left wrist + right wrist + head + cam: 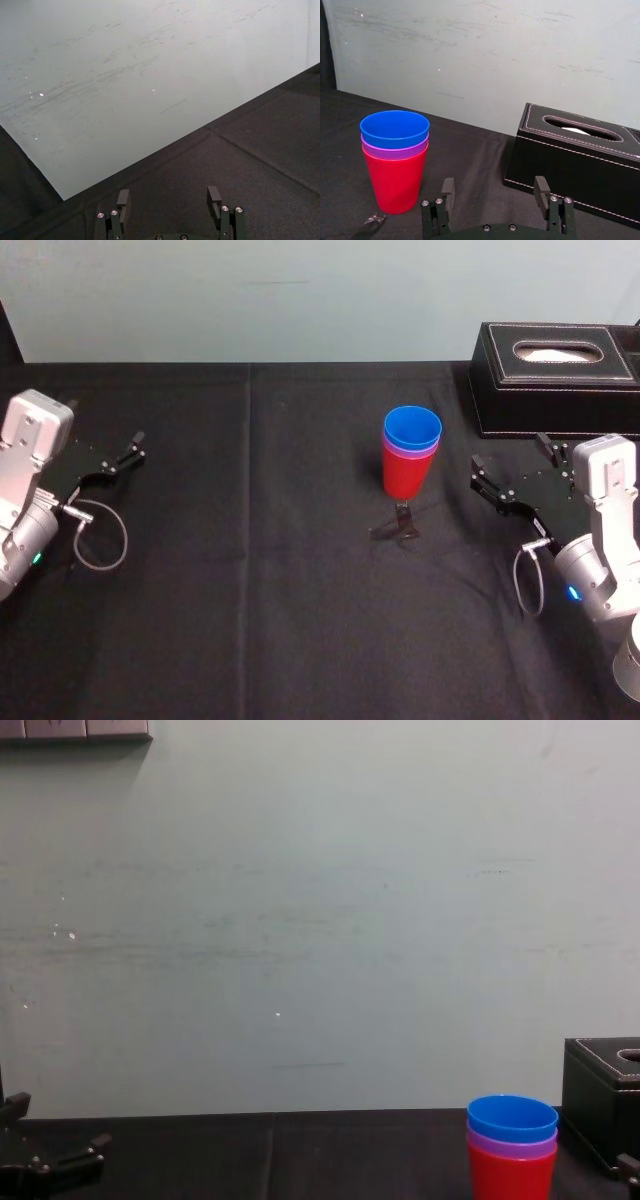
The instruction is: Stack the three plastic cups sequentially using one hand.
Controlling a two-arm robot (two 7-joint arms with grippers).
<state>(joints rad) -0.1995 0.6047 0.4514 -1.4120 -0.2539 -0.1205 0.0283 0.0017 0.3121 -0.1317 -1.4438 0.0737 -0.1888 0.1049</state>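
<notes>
Light is soft & even, moderately bright. The wall (pixel 320 920) is lit flat edge to edge, w/ a few tiny bright specks (pixel 41 94) on it. The black cloth (pixel 250 590) soaks up light & stays v. dark, so shadows barely read on it. The cups (pixel 411 450) carry a mild sheen, rims brighter than sides. The box (pixel 570 155) top has a dull sheen while its front face is darker, so light comes mostly from above.
</notes>
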